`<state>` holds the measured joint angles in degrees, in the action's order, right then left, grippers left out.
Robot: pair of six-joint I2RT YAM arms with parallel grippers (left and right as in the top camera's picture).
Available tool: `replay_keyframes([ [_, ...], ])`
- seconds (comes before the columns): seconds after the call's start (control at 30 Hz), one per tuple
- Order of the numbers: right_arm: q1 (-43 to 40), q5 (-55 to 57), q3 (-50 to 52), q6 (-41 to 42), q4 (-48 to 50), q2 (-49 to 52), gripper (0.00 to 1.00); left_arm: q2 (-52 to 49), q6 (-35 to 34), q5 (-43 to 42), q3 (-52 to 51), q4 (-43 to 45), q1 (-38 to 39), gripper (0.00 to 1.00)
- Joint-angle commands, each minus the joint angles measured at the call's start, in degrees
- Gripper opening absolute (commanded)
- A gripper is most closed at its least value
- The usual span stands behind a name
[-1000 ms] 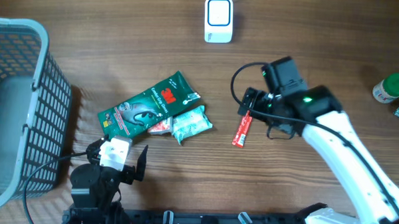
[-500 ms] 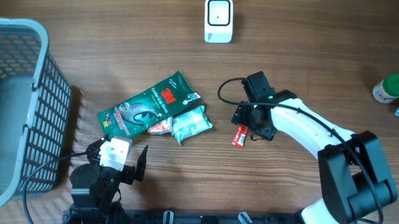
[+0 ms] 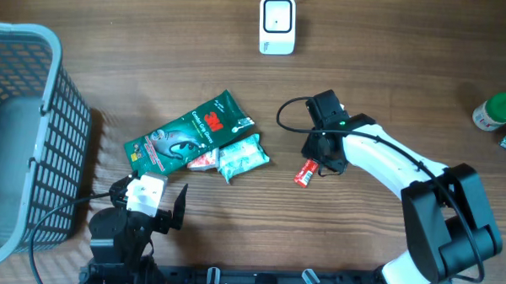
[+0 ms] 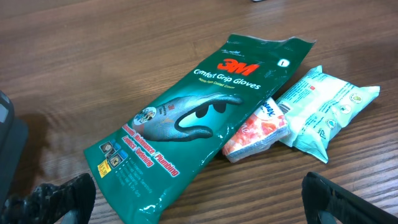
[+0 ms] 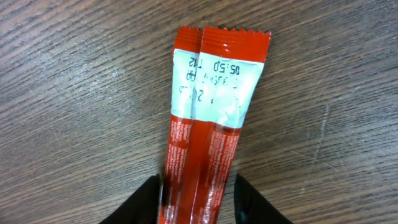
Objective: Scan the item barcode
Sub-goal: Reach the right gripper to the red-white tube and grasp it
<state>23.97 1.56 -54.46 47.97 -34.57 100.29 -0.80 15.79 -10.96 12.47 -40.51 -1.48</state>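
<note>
The item is a pair of red stick sachets (image 5: 211,112) lying flat on the wooden table, seen in the overhead view as a short red strip (image 3: 303,172) right of centre. My right gripper (image 5: 198,200) is down over their far end, its two black fingers pressed against either side, shut on them. From above, that gripper (image 3: 319,164) covers the sachets' upper end. The white barcode scanner (image 3: 276,25) stands at the far edge, well beyond the sachets. My left gripper (image 4: 200,202) hovers open at the table's front left (image 3: 154,204), holding nothing.
A green 3M gloves packet (image 4: 186,118) with two small packs of tissues and wipes lies in front of the left gripper. A grey mesh basket (image 3: 34,134) fills the left side. A green-capped bottle (image 3: 497,111) sits at the far right edge.
The right arm moved left and down onto the red sachets, and its fingers closed from wide open against their sides. The left arm stayed still.
</note>
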Motion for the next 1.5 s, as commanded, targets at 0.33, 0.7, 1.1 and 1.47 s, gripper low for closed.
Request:
replay_keyframes([
  [0.33,-0.2,-2.0,-2.1,-2.6,-8.1,-0.4,0.88,0.4,0.5,0.1,-0.2,0.1,-0.3,1.0],
  [0.7,-3.4,2.4,0.6,1.7,-3.4,-0.4,0.32,0.4,0.5,0.1,-0.2,-0.1,-0.3,1.0],
  [1.1,-3.4,2.9,-4.1,1.5,-14.0,-15.2,1.0,0.4,0.5,0.1,-0.2,-0.1,-0.3,1.0],
  [1.47,-4.0,7.5,8.3,4.7,0.3,-15.3,0.5,0.4,0.5,0.1,-0.2,-0.3,-0.3,1.0],
])
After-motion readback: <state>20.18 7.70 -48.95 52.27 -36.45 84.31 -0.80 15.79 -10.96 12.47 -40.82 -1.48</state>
